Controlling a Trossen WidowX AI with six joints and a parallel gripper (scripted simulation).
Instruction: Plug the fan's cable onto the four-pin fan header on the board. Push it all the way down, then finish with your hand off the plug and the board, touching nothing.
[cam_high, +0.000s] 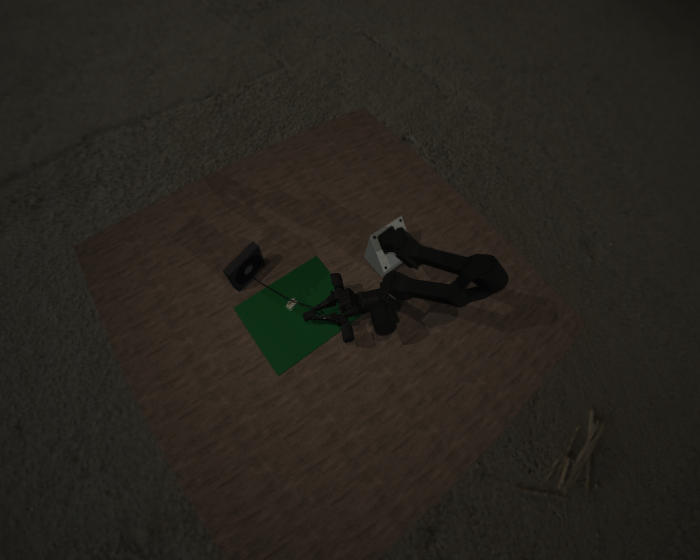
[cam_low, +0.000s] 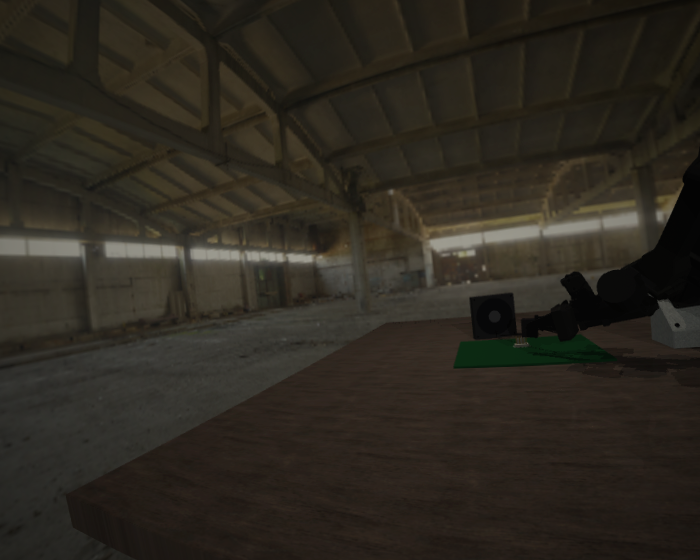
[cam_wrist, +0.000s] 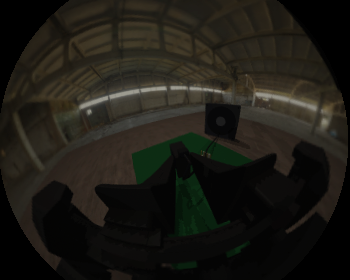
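Note:
A black fan (cam_high: 242, 266) (cam_low: 493, 315) (cam_wrist: 221, 121) stands upright on the wooden table just beyond the green board (cam_high: 280, 344) (cam_low: 496, 356) (cam_wrist: 146, 161). Its thin black cable (cam_high: 269, 287) (cam_wrist: 211, 148) runs across the board toward my fingertips. The pale four-pin header (cam_high: 292, 304) (cam_low: 520, 343) stands on the board. My gripper (cam_high: 307, 315) (cam_low: 524, 328) (cam_wrist: 181, 156) is low over the board, with its tips close beside and slightly above the header. It is shut on the small dark plug at the cable's end. The plug itself is hard to make out between the fingers.
The arm's white base mount (cam_high: 382, 252) (cam_low: 671, 324) stands on the table behind the board, and the folded arm (cam_high: 455, 280) rises high to its side. The wooden table (cam_high: 326, 437) (cam_low: 408, 455) extends around the board. A pile of sticks (cam_high: 575, 461) lies on the ground off the table.

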